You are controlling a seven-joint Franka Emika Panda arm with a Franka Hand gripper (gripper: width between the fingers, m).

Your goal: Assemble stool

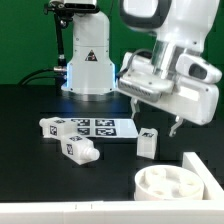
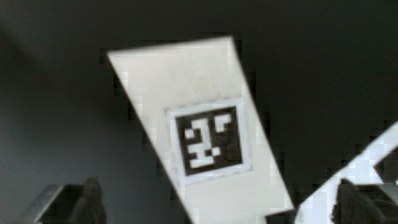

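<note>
The round white disc seat (image 1: 170, 185) lies at the front right of the black table, sockets up. One chunky white leg (image 1: 147, 143) with a square tag lies just behind it. My gripper (image 1: 155, 122) hangs open a little above this leg without touching it. In the wrist view the leg (image 2: 199, 120) lies lengthwise between my dark fingertips (image 2: 71, 205), tag up, and my gripper (image 2: 217, 208) is open around its near end. Two more tagged legs lie on the exterior view's left, one (image 1: 52, 127) beside the marker board and one (image 1: 80, 150) nearer the front.
The marker board (image 1: 90, 127) lies flat at the table's middle. The robot base (image 1: 88, 60) stands behind it. A long white bar (image 1: 207, 168) runs along the right of the seat, and another white edge (image 1: 60, 213) along the front. A white edge (image 2: 377, 150) shows in the wrist view.
</note>
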